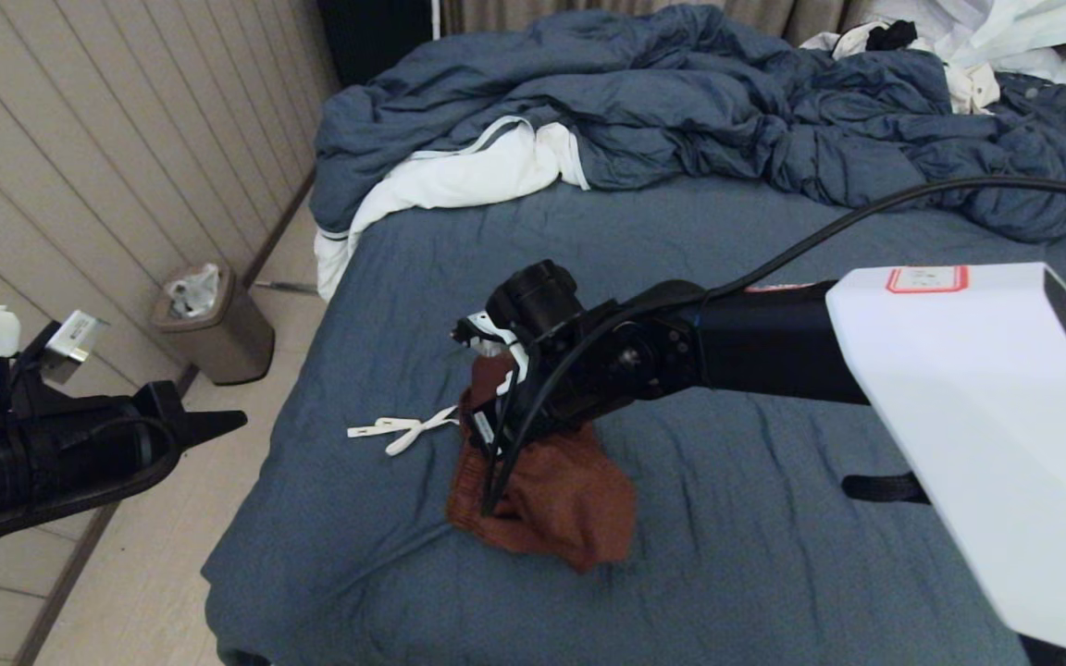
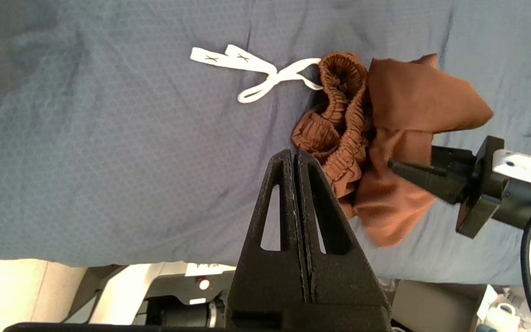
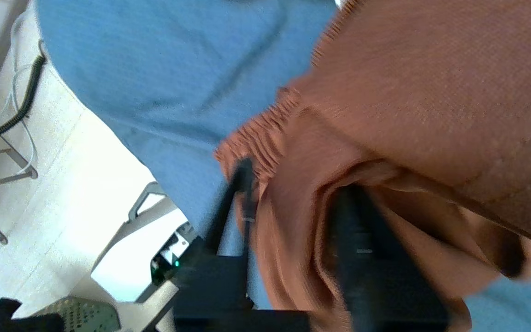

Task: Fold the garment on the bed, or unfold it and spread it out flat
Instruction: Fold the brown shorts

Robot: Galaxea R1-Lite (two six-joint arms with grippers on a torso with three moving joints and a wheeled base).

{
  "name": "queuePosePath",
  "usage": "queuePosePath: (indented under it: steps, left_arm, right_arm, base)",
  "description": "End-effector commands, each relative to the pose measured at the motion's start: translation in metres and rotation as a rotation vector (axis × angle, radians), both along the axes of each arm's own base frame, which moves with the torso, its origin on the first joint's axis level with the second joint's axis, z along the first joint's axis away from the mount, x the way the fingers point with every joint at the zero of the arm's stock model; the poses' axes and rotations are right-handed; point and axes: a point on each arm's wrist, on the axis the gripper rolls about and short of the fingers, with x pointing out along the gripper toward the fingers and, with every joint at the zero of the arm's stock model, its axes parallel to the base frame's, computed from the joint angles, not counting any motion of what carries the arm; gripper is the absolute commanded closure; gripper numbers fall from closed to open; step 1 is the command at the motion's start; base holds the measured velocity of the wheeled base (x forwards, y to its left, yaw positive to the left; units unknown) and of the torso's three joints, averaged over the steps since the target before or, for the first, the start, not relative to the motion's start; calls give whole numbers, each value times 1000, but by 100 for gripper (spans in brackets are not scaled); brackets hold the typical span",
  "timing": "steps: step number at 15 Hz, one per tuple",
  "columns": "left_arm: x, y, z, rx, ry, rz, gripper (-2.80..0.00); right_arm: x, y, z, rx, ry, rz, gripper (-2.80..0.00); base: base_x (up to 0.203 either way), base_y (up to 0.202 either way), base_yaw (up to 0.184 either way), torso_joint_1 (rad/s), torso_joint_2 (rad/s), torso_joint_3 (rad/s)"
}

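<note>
The left gripper (image 1: 228,424) hung closed and empty beside the bed (image 1: 755,555). The garment (image 1: 556,490) lay crumpled near the foot edge, its drawstring (image 1: 401,431) trailing left. The right gripper (image 3: 293,193), fingers apart, pressed into the brown fabric.

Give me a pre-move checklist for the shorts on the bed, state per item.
1. Garment spread flat: not ok. The shorts lie bunched on the bed.
2. Right end effector state: ok, fingers apart, with shorts fabric between them.
3. Firm hold on the fabric: cannot tell.
4. Left end effector out of the way: ok, shut, beside the bed edge, off the shorts.
5. Drawstring free: ok, lying loose on the sheet beside the waistband.
6. Duvet clear of the shorts: ok, heaped at the far end.
</note>
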Motion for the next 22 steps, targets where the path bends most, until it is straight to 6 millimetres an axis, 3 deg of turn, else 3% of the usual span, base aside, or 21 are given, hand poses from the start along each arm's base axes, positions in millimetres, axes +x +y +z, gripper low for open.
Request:
queuePosePath:
  steps: [1,5,10,13,14,17,22]
  left_arm:
    - [0,0,0,-4,0,-2,0]
    - [0,0,0,-4,2,-2,0]
    - [0,0,-1,-4,5,-4,0]
    - [0,-1,-1,-5,5,-4,0]
    - [0,-2,-1,-5,7,-9,0]
    - [0,-4,-2,-5,10,-17,0]
    - [1,-5,-4,-5,19,-23,0]
  right_arm:
    - [0,1,-1,-2,0,2,-280]
    - [-1,-2,7,16,-13,-4,-280]
    - [-10,-10,46,114,-108,-12,-280]
    - [-14,-27,72,159,-148,-51,-280]
    - [-4,-44,75,153,-155,-110,0]
    - [11,-75,58,75,-97,-219,0]
    - [9,-92,22,-32,-1,-269,0]
  base:
    - [0,0,0,0,0,0]
    - [0,0,0,0,0,0]
    - [0,0,0,0,0,0]
    - [0,0,0,0,0,0]
    - [0,0,0,0,0,0]
    - [0,0,0,0,0,0]
    - [0,0,0,0,0,0]
